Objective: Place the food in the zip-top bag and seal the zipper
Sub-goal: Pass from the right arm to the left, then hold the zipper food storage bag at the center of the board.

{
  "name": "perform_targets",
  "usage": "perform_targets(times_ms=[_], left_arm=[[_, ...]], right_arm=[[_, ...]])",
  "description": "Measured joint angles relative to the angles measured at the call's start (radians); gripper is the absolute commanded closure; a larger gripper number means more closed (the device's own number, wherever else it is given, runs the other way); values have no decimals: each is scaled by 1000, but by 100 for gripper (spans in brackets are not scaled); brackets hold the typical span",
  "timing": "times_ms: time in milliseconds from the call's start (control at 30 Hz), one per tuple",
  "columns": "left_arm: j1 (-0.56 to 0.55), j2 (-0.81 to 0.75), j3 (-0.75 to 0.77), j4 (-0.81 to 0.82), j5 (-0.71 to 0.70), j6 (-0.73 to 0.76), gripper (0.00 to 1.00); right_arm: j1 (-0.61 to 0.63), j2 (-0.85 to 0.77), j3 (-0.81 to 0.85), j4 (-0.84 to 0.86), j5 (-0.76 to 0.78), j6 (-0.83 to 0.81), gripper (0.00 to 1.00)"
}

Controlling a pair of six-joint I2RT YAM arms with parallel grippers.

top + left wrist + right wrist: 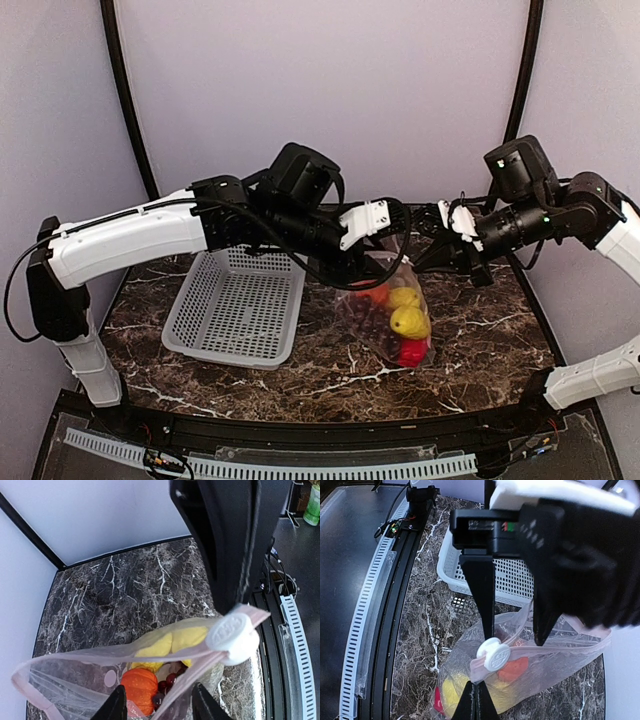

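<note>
Currently my right claw (476, 692) is clamped on the zip-top bag's (375, 300) zipper (90, 656) end for tension; my left claw (159, 690) straddles it half-open, gripping nothing.

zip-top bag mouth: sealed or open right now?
Open. Left wrist view: the zip-top bag has its zipper strips gaping apart, with the orange piece showing in the gap. The white slider sits at one end.
</note>
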Motion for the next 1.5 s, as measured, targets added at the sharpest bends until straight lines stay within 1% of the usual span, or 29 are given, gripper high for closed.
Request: perform_targets(times_ms=[33,67,100,167,233,267,333,367,433,500,633,700,933,1067,1100,1133,1233,1367,1400,1500], left_arm=[[0,10,4,-15,7,5,66],[0,20,6,-28,14,8,73],[0,28,6,-39,23,13,76],[0,42,6,-51,36,12,93],[0,49,6,-49,48,2,98],[0,49,6,-47,50,-4,99],[0,49,6,-39,50,-31,99],[0,49,5,-29,49,-52,99],[0,49,0,-3,42,-100,99],[0,49,-5,29,24,-167,99],[0,49,-6,63,10,-276,99],[0,49,-6,69,7,-314,99],[0,49,-31,113,-3,-375,99],[0,49,-36,129,-9,-386,99],[0,49,-37,132,-11,-388,99],[0,49,-38,134,-16,-389,99],[0,48,-43,143,-29,-393,99],[0,46,-49,150,-35,-396,99],[0,46,-50,151,-36,-397,99],[0,46,-50,156,-37,-397,99]], right_arm=[[-2,-2,0,-1,0,0,100],[-5,-4,0,-3,-1,0,100],[-9,-6,0,-5,-1,0,100],[-15,-8,0,-7,-1,0,100],[-19,-8,-1,-5,0,3,100],[-21,-8,-2,-1,5,6,98],[-26,-12,-10,19,22,31,80],[-30,-15,-14,32,31,51,76],[-43,-21,-22,71,43,85,74],[-52,-24,-22,103,47,116,76],[-54,-24,-23,148,70,152,85],[-55,-24,-23,163,85,163,87],[-61,-24,-33,190,116,184,86],[-71,-24,-53,196,122,193,76],[-72,-24,-57,197,127,196,76],[-73,-24,-58,197,131,199,77],[-76,-24,-62,200,141,205,84],[-82,-24,-63,206,143,213,98],[-84,-24,-63,208,143,212,100],[-89,-24,-63,214,143,215,100]])
